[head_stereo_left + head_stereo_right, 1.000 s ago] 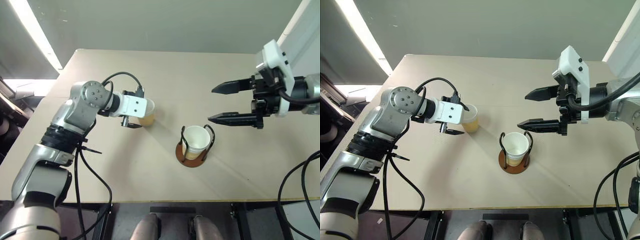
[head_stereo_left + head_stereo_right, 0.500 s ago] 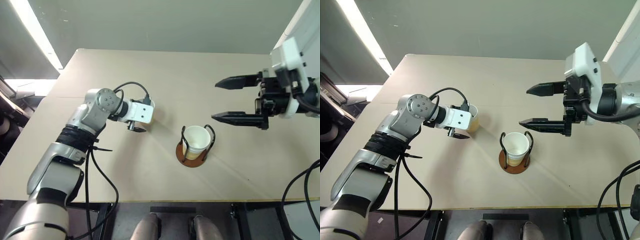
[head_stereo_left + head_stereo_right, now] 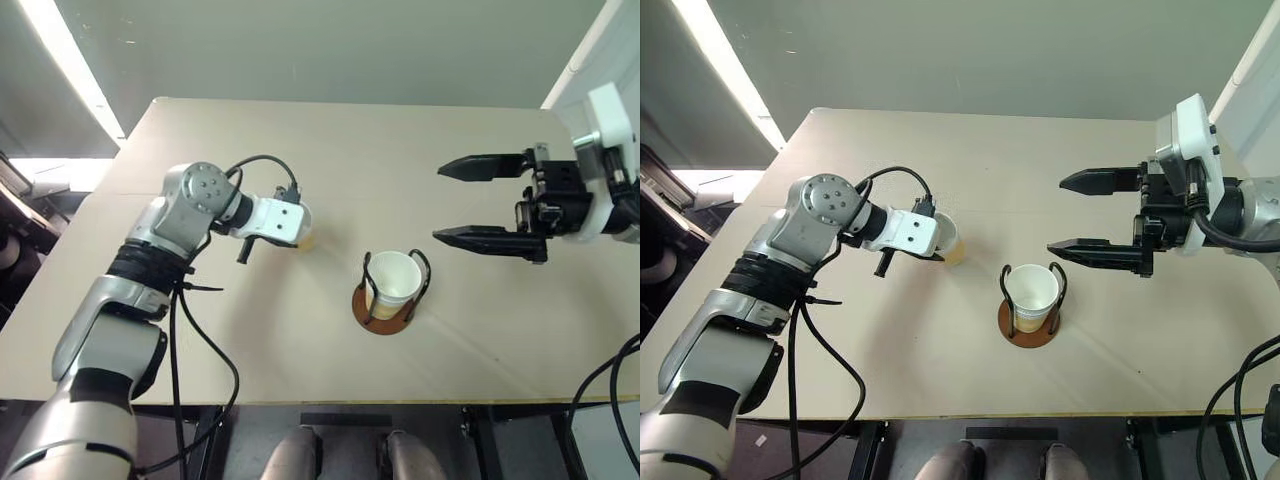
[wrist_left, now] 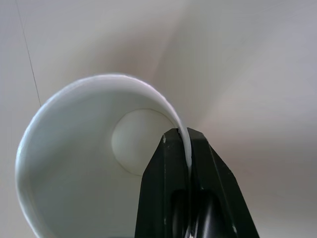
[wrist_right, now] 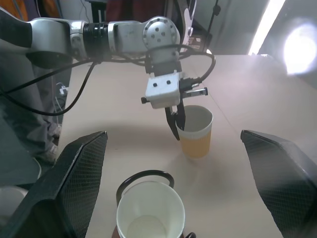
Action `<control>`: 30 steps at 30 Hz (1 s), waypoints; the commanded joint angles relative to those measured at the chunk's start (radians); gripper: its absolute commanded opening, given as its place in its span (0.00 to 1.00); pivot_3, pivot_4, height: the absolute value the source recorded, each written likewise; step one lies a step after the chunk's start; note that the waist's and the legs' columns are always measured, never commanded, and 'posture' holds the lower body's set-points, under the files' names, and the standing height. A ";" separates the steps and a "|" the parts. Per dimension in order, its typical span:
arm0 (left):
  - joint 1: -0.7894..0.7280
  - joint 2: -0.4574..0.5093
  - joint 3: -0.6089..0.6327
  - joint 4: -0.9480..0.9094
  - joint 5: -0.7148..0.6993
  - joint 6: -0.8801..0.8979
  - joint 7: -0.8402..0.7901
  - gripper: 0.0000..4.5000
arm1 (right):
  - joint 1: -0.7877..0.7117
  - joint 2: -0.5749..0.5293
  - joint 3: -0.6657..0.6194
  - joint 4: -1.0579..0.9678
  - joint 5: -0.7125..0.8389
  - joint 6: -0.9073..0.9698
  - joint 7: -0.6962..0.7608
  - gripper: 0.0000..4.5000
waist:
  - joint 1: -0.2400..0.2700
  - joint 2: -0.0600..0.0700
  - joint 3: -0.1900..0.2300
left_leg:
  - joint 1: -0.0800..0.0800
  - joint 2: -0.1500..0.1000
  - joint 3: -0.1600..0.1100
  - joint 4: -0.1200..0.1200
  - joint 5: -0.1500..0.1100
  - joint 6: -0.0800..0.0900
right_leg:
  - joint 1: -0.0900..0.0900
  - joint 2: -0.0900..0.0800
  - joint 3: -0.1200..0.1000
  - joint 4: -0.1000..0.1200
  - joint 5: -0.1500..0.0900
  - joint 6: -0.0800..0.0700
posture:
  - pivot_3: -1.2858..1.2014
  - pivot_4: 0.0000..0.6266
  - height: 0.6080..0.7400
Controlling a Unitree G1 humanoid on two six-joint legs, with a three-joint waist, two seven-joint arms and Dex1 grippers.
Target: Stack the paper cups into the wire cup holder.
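- Cups come last here: the table [image 3: 330,150] is biggest, bare beige around everything.
- Right gripper [image 3: 1092,213] hangs spread wide above the wire cup holder [image 3: 385,303], likely waiting.
- Holder already carries one paper cup [image 3: 394,279].
- Left gripper [image 5: 177,124] pinches the loose cup [image 5: 195,133] by its rim, ready for lifting.

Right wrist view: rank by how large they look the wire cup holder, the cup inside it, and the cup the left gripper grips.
1. Cup in the holder, nearest the camera.
2. Gripped cup; alike cups, so nearness decides.
Wire cup holder: partly hidden, about tied for first.
Left gripper pinches its rim.
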 commanded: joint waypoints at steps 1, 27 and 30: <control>-0.057 0.010 0.072 -0.117 -0.117 0.099 -0.095 0.00 | 0.030 -0.053 -0.070 0.015 0.008 -0.054 0.065 1.00 | 0.005 0.000 0.000 | 0.000 0.000 0.000 0.000 0.000 0.000 | 0.000 0.000 0.000 0.000 0.000 0.000 | 0.52 0.24 1.00; -0.404 -0.024 -0.246 -0.333 -0.747 0.431 -0.186 0.00 | 0.327 -0.171 -0.175 -0.001 -0.044 -0.207 0.179 1.00 | 0.015 0.000 0.000 | -0.001 0.000 0.002 0.002 -0.001 0.001 | 0.002 0.000 0.000 0.000 0.001 0.002 | 0.52 0.24 1.00; -0.405 -0.019 -0.287 -0.337 -0.757 0.416 -0.186 0.00 | 0.345 -0.173 -0.195 -0.016 -0.037 -0.198 0.166 1.00 | 0.014 0.000 0.000 | -0.001 0.001 0.002 0.002 -0.001 0.001 | 0.002 0.000 0.000 0.000 0.001 0.002 | 0.52 0.24 1.00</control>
